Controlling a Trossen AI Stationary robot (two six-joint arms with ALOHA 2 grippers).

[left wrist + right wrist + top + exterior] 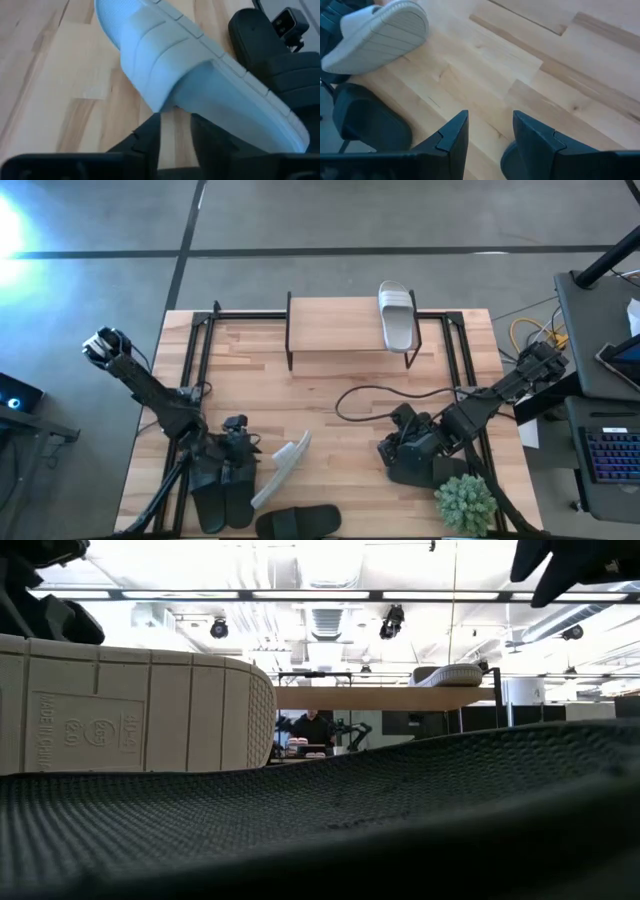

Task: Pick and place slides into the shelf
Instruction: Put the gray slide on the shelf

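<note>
The shelf [340,328] stands at the table's far side with one white slide [398,317] lying on its plank top, also in the low view [450,675]. A second white slide [282,468] is tipped on its side near the front, its sole [130,710] facing the low camera. It lies beside two black slides [222,490] and another black slide [298,523]. My left gripper [175,131] is open, its fingertips just short of the white slide's strap [160,75]. My right gripper [490,135] is open over bare wood, above a black slide [415,468]. My left gripper stands right at the lower edge of the tipped white slide's strap [167,106], coming at a slant from the table's left. I cannot tell whether its fingertips touch it; wood shows in the gap between them.
A potted plant [465,502] sits at the near right corner. A black cable [375,402] loops across the middle of the table. Black frame rails [200,350] run along both sides. Bare wood lies between the shelf and the slides.
</note>
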